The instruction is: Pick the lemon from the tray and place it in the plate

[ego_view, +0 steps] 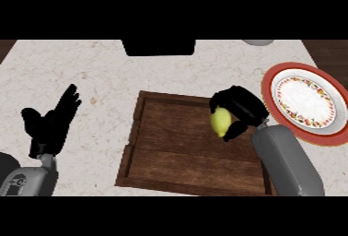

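Head view shows the right hand [239,110] curled round the lemon [219,122], fingers above it and thumb below, with the yellow fruit showing on the hand's nine o'clock side. The lemon sits over the three o'clock edge of the wooden tray [170,152]; whether it is lifted off the wood or touching it I cannot tell from this angle. So, as I judge it, the grasp is made and the carry and the release are left. The plate [299,71], red-rimmed with a patterned band, lies just beside the tray at three o'clock of the hand, a short move across the tray's raised lip; nothing stands between. Over at nine o'clock the left hand [49,122] rests open on the pale worktop [95,69], fingers up, well apart from the tray. A dark block [158,47] sits at twelve o'clock, out of the path.
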Controlling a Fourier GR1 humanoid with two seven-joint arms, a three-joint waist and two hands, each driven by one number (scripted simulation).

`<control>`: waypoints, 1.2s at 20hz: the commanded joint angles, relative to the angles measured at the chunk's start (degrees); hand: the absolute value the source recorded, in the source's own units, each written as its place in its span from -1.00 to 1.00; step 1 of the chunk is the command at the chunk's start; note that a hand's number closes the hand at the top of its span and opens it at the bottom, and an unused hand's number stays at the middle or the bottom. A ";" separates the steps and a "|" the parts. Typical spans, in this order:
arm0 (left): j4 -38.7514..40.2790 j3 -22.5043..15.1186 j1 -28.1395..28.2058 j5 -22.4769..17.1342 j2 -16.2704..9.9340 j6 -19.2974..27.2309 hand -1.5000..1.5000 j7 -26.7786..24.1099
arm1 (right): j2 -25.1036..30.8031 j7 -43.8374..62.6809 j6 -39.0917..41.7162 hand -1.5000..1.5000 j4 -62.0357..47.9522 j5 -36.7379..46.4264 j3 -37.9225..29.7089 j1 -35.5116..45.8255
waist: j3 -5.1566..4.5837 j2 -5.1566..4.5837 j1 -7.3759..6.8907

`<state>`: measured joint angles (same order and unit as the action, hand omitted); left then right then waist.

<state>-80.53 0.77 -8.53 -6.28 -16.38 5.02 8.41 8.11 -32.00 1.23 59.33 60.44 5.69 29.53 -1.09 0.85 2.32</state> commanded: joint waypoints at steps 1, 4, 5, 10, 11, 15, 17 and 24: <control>0.41 0.24 0.96 0.31 0.01 0.55 0.00 -0.03 | -2.12 21.11 -1.58 1.00 -4.75 -0.54 -10.28 -1.36 | 0.72 -1.21 0.89; 0.69 0.30 0.22 0.00 -0.35 -0.30 0.00 -0.12 | -5.32 35.64 -7.78 1.00 -1.69 1.45 -14.83 3.66 | 0.75 -0.66 -0.59; -0.07 -0.69 0.32 0.25 0.45 -0.02 0.00 0.68 | -5.53 39.81 -10.80 1.00 0.23 3.00 -15.80 5.82 | 0.82 -0.24 -0.94; -0.17 -1.46 -0.10 0.55 0.77 -0.52 0.00 0.38 | -5.53 58.52 -23.83 1.00 2.75 16.73 -16.69 10.11 | 0.88 -0.59 -2.21; 1.82 -0.36 -2.06 0.15 0.39 -0.68 0.00 0.01 | -4.88 62.05 -23.75 1.00 2.94 18.61 -17.43 12.42 | 0.85 -0.90 -1.80; -2.70 -1.97 0.79 1.43 0.94 0.29 0.00 1.73 | -7.88 74.61 -25.88 1.00 4.09 26.15 -17.49 13.49 | 1.06 -0.61 -2.86; 1.38 -1.22 -2.17 0.71 1.82 -0.47 0.00 0.71 | -6.81 74.84 -27.61 1.00 3.74 23.46 -20.30 13.88 | 1.07 -0.90 -2.29; -0.55 0.07 0.80 0.90 1.16 -1.80 0.00 0.40 | -0.37 73.26 -25.11 1.00 8.97 16.96 -23.68 9.18 | 1.09 -0.70 -2.19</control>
<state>-79.85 0.60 -9.69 -5.61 -15.39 3.62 9.07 5.36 40.75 -25.65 63.75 79.90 -16.80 41.79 -0.02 0.01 -0.06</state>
